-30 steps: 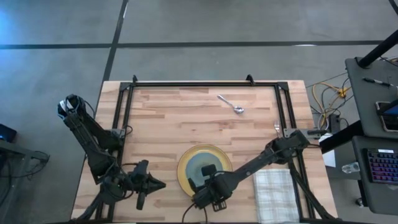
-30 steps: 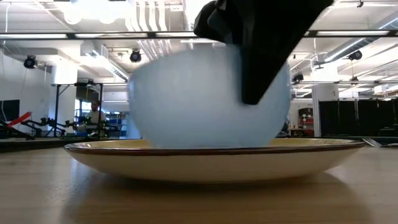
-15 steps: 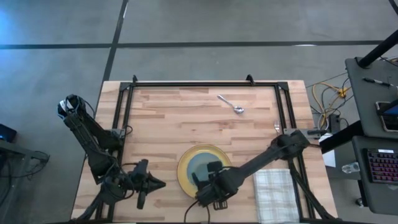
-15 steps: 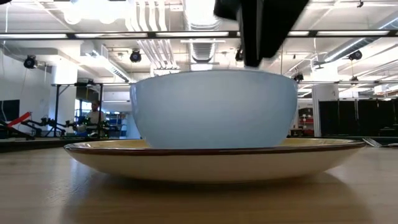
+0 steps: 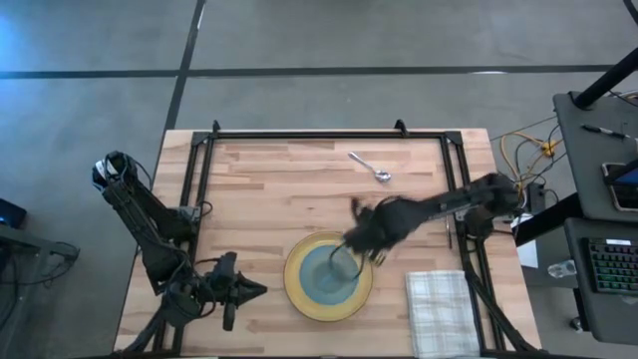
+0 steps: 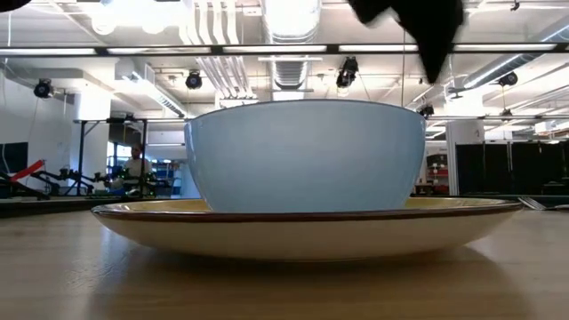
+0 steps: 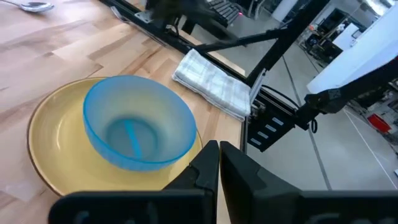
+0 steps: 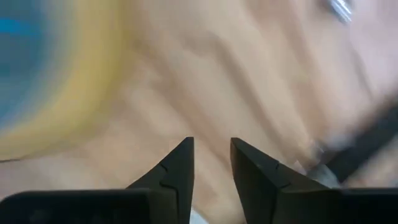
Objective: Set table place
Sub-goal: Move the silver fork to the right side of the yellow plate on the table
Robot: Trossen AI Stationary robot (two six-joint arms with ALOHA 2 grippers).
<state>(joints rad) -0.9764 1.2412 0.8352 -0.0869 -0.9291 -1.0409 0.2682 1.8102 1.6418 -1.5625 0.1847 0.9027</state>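
Note:
A translucent blue bowl (image 5: 327, 272) stands upright on its base in the middle of the round yellow plate (image 5: 299, 295), near the table's near edge; the low view shows the bowl (image 6: 302, 156) on the plate (image 6: 302, 233). My right gripper (image 5: 351, 245) hovers open above the plate's far right rim and touches nothing. My left gripper (image 5: 255, 292) is shut and waits left of the plate. The silver spoon (image 5: 371, 168) lies near the far edge. The checked napkin (image 5: 439, 311) lies right of the plate. The fork lies beside the right frame rail.
The black frame rails (image 5: 199, 179) run along the table's left, far and right sides. Bare wood (image 5: 269, 194) lies between the plate and the spoon. The right arm (image 5: 449, 204) reaches in from the right over the table. A desk with a keyboard (image 5: 610, 264) stands beyond the right edge.
My right gripper set the blue bowl down on the plate and let go of its rim. It then rose and swung from the plate's near side toward the far right. The bowl now stands still and level on the plate.

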